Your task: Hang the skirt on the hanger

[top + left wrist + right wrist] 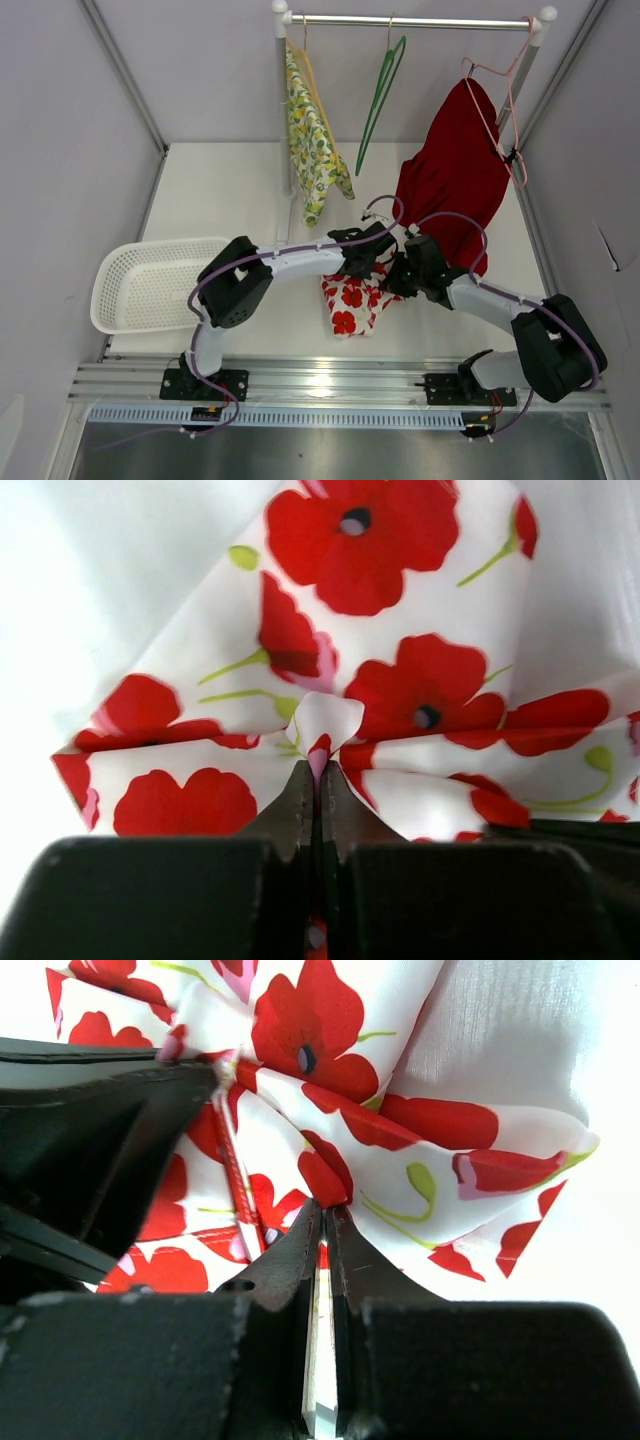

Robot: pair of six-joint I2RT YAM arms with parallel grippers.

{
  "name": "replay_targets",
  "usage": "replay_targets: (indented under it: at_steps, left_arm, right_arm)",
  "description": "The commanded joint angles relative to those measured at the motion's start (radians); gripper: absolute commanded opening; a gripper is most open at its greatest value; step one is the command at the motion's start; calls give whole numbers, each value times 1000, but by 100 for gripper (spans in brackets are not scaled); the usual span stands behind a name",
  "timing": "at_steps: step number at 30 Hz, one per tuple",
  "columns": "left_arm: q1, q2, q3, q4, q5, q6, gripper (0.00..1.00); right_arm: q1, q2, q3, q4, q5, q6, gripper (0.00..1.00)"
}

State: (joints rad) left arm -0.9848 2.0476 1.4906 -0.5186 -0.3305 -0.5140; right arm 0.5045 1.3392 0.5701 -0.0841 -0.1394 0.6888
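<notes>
In the top view, the skirt [350,305] is lying bunched on the table [230,200] between the arms, well apart from the empty green hanger [379,110]. The left gripper [362,266] and right gripper [393,282] are meeting over its far edge, probably to lift it at two points, and their bodies are hiding the contact. In the left wrist view, the jaws are pinching shut on a small peak of fabric, the garment's edges being cut off. In the right wrist view, the jaws are likewise clamping a fold, while the left gripper's dark body is blocking the frame's left side.
</notes>
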Motion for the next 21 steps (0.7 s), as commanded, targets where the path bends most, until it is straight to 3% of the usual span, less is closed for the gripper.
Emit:
replay_targets:
  at_steps: [1, 8, 13, 17, 21]
  left_arm:
    - [-5, -113, 13, -38, -67, 8, 0]
    - [6, -343, -134, -35, -140, -17, 0]
    - [8, -521, -254, -8, -145, -53, 0]
    - [8, -699, -395, 22, -148, -83, 0]
    - [11, -849, -470, 42, -165, -109, 0]
  right_arm:
    - [-7, -54, 0, -20, 12, -6, 2]
    - [-53, -185, 54, -172, 47, -41, 1]
    - [-153, -346, 114, -350, 60, -84, 0]
    - [-214, -469, 230, -466, 70, -112, 0]
    - [-242, -494, 357, -563, 103, -138, 0]
